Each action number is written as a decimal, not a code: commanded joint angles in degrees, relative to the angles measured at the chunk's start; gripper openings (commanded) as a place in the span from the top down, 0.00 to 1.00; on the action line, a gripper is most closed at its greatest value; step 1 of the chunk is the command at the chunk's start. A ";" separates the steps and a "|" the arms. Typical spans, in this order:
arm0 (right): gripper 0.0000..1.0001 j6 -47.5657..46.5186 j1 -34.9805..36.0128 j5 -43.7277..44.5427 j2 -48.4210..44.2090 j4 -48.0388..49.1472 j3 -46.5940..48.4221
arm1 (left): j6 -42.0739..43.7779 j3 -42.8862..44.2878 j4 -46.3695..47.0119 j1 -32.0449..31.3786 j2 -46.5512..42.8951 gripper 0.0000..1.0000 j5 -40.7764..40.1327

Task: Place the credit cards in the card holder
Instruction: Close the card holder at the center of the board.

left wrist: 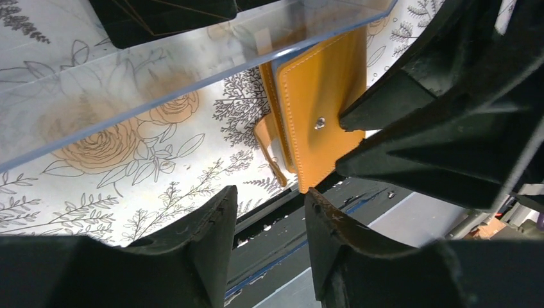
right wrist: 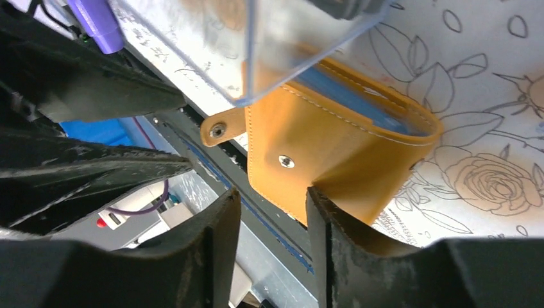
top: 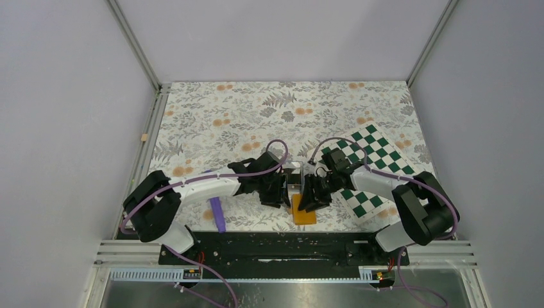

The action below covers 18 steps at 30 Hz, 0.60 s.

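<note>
Nearest, at the front edge of the counter: both claws crowded over one spot. First the left claw, open, jaws apart with nothing between, only the counter's lip showing through the gap. Then the right claw, likewise parted and clamped on nothing, but with one fingertip hard against the near corner of the wallet. From the left wrist, seen bracketing that same corner. By judgement the nearer arm, and the better placed for the coming move.

Just ahead of the right claw and a little to its right: the wallet itself, orange, stitched along its edges, lying flat. Long axis running near to far, near end at the counter's edge, far end overlapped by the clear box. Covers gaping slightly, pale blue lining showing in the mouth. Small round snap on the cover; strap tab poking out sideways, unfastened. From the left claw, ahead and to the right, near but not touching.

Beyond that, the clear box, with a dark card apparently inside; number of cards impossible to tell. No card in the wallet yet, by the look of it.

Off to the left, a purple marker. Farther right, a green-and-white chequered board.
</note>
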 commanded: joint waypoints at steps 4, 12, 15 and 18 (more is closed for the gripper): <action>0.67 1.39 2.49 8.47 4.14 -4.41 0.06 | -1.19 0.51 6.04 0.48 2.71 0.66 3.46; 0.78 3.35 5.42 13.36 7.52 -6.81 1.75 | -4.07 -0.66 12.86 0.36 5.49 0.79 8.68; 0.78 3.97 5.41 14.14 6.41 -6.82 1.41 | -5.86 -1.82 16.61 0.23 6.23 0.80 10.33; 0.77 5.63 5.37 13.89 4.67 -5.74 0.59 | -6.90 -2.53 19.22 0.14 6.61 0.75 11.38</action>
